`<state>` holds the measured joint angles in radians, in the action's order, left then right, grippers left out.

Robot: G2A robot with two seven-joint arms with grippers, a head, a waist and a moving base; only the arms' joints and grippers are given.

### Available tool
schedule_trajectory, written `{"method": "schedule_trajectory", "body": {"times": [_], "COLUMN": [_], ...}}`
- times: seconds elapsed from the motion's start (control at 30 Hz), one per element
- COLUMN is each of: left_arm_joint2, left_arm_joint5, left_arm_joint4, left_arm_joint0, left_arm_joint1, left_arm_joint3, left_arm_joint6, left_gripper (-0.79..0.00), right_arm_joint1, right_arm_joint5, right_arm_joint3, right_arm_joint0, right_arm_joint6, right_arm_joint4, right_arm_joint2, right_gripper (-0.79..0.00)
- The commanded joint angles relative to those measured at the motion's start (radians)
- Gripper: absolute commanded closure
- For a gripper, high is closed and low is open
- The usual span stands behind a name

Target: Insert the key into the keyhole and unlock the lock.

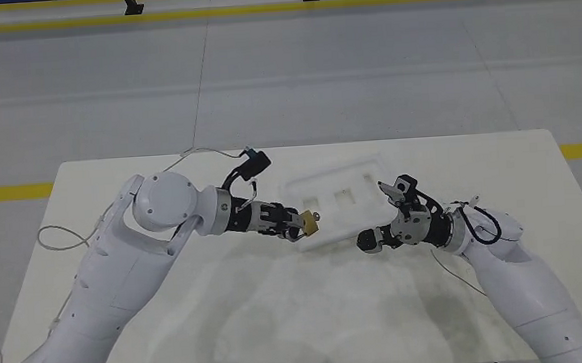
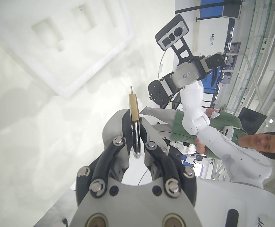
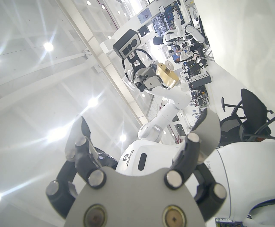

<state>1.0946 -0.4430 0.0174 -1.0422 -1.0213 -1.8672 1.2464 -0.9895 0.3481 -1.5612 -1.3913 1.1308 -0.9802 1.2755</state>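
- Lock (image 1: 311, 221) was held above the table (image 1: 179, 319), at the foam tray (image 1: 344, 190) edge; key (image 3: 167, 66) protruded from its end.
- Left gripper (image 2: 135, 126) pinched the shackle (image 2: 135, 139).
- Right gripper (image 3: 144, 120) was nearby, fingers spread apart.

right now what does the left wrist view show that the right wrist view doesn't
Left wrist only: the white foam tray with its recesses, and the steel shackle clamped in the left end effector. Right wrist only: the keyhole face, with the key sticking out of it. Both: the brass padlock in that end effector, key inserted.
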Motion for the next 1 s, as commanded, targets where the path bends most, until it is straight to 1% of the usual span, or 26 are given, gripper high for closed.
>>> {"method": "schedule_trajectory", "body": {"times": [0.0,0.03,0.2,0.97], "left_arm_joint2": [0.004,0.001,0.017,0.017], "left_arm_joint5": [-0.003,-0.007,-0.004,-0.004], "left_arm_joint4": [-0.009,-0.038,-0.010,-0.010], "left_arm_joint0": [-0.001,0.002,-0.003,-0.003], "left_arm_joint1": [0.003,0.006,0.010,0.010], "left_arm_joint3": [0.005,0.001,0.003,0.003], "left_arm_joint6": [0.000,0.006,0.006,0.006], "left_gripper": [0.000,0.000,0.000,0.000], "right_arm_joint1": [0.000,0.000,0.000,0.000], "right_arm_joint5": [0.000,0.000,0.000,0.000], "right_arm_joint3": [0.000,0.000,0.000,0.000], "right_arm_joint0": [0.000,0.000,0.000,0.000], "right_arm_joint6": [0.000,0.000,0.000,0.000], "right_arm_joint4": [0.000,0.000,0.000,0.000], "right_arm_joint2": [0.000,0.000,0.000,0.000], "right_gripper": [-0.785,-0.785,-0.785,-0.785]}}
